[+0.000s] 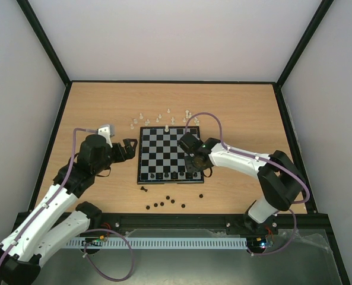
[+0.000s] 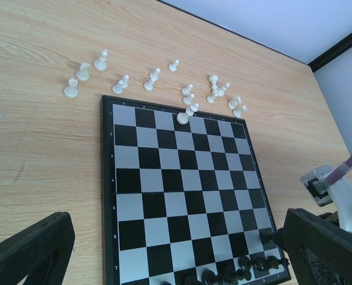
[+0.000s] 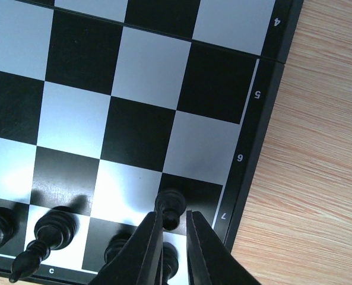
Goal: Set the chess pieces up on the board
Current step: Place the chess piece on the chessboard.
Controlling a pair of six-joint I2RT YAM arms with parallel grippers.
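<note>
On the wooden surface (image 1: 98, 107), the board (image 1: 164, 148) lies flat in the middle, between the 2 arms. The right tool (image 3: 173, 221) is down over the board's near right corner, its fingers (image 3: 149, 249) pinched almost together on a black pawn (image 3: 170, 208) that stands on a dark square in the row marked 7, just inside the border. More black pieces (image 3: 54, 228) stand in the last row beside it, toward the left of the right wrist view. The left tool (image 1: 127, 148) hovers just off the board's left edge with its jaws spread as wide as they go and nothing between them. Other loose black pieces (image 1: 161, 203) are scattered on the surface between the board's near edge and the arm bases. The white pieces (image 2: 155, 77) stand in a ragged line on the surface just beyond the board's far edge, some upright and some too small to judge. 1 white piece (image 2: 182, 117) stands on the board itself, in the far row, near the middle of that edge.
</note>
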